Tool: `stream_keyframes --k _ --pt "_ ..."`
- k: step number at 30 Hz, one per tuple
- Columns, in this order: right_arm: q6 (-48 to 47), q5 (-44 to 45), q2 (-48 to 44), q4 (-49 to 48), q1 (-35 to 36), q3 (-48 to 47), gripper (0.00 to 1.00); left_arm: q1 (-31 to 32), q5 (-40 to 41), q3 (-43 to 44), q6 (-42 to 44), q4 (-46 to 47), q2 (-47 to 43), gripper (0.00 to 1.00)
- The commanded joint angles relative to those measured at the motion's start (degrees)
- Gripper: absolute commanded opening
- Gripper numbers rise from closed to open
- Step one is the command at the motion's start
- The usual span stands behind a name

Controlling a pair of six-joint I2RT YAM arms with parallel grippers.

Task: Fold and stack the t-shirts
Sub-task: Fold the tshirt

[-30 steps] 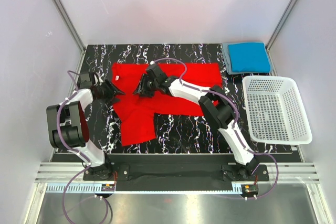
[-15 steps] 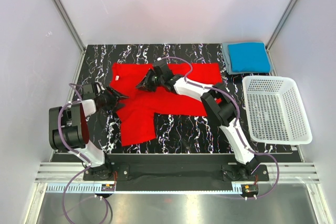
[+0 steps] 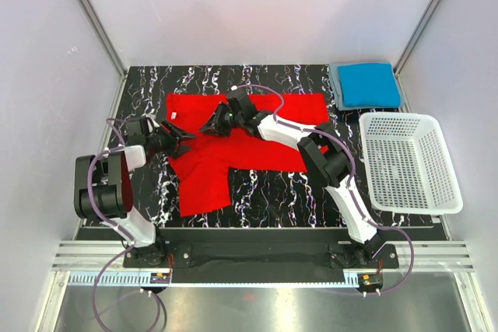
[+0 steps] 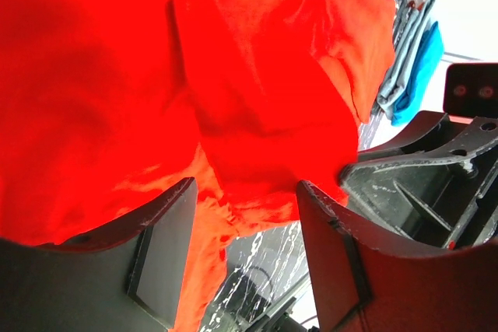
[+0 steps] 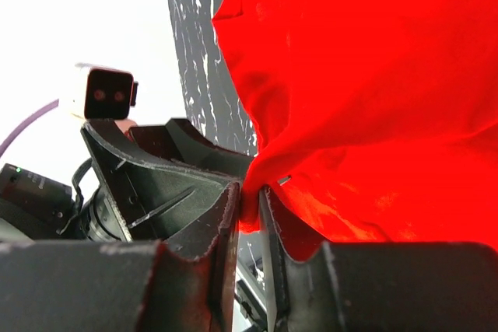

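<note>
Desk [image 3: 264, 200], black marbled, bearing red t-shirt [image 3: 204, 180] mid-desk, partly folded; blue t-shirt [image 3: 367, 83] folded atop grey-blue t-shirt [image 4: 401, 60] at the far right corner. Right pincer [image 5: 249, 192] pinching a raised red edge; left pincer [image 4: 245, 192] spread, bunched red cloth between its fingers. Step judged: folding the red shirt; next calls for the left to close, then both to carry the edge across evenly.

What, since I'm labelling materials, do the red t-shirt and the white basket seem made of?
The red t-shirt: soft matte cloth, probably knit, going by its wrinkles and drape. The basket: apparently rigid white plastic, smooth, with a moulded mesh of holes.
</note>
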State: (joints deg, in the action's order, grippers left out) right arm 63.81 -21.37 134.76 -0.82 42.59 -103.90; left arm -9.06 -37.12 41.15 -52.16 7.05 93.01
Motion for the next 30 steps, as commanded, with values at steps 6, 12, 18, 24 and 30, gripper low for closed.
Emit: stream_keyframes --k 6,12,18,24,30 --pt "-3.1 -2.3 -1.3 0.4 -0.5 -0.4 0.31 0.7 -2.1 4.8 -2.2 5.4 3.1 0.51" --pt "-8.2 -0.4 -2.6 5.8 -0.8 -1.5 0.37 0.6 -1.3 8.9 -1.7 3.2 4.2 0.17" --pt "-9.5 -1.4 -1.9 6.9 -1.5 -3.2 0.41 0.6 -1.9 11.6 -1.2 1.8 5.9 0.00" --pt "-16.4 0.9 -3.7 9.2 -1.4 -1.8 0.47 0.6 -2.3 15.8 -1.0 -0.2 8.8 0.00" --pt "-27.9 8.9 -5.5 11.0 0.4 -1.0 0.48 0.5 -3.4 20.8 -0.7 -2.1 13.1 0.00"
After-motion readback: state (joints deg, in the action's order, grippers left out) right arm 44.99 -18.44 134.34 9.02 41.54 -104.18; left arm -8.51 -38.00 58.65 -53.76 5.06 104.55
